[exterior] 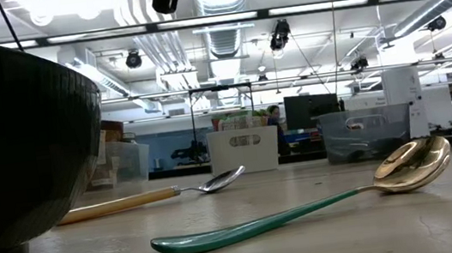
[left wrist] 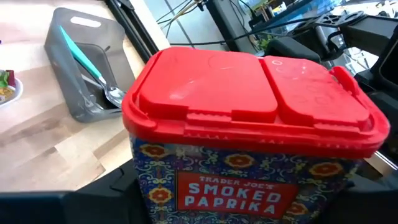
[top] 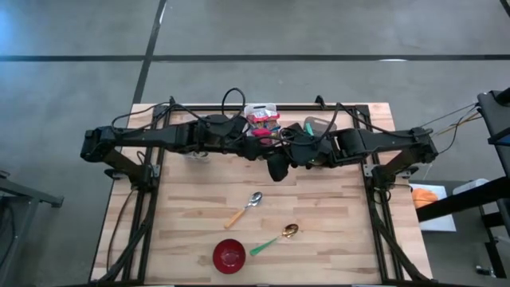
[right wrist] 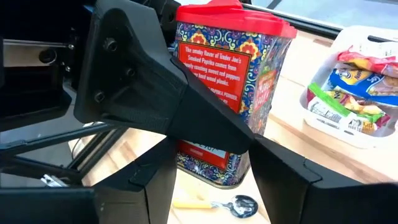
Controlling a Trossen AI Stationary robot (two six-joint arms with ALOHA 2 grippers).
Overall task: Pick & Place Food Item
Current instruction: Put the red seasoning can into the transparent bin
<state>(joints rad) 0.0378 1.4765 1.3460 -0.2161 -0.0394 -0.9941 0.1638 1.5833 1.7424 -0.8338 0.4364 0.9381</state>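
At the table's far middle, the left gripper [right wrist: 205, 134] clasps the smoked paprika tin [left wrist: 249, 124]; whether the right gripper's [top: 279, 166] fingers grip anything, I cannot tell.

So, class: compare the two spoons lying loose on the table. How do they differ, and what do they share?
The wooden-handled spoon has a silver bowl and pale tan handle; the green-handled spoon has a gold bowl and teal handle. The wooden-handled spoon lies farther from the red bowl; the green-handled spoon lies almost beside it. Both lie flat on the table, angled alike.
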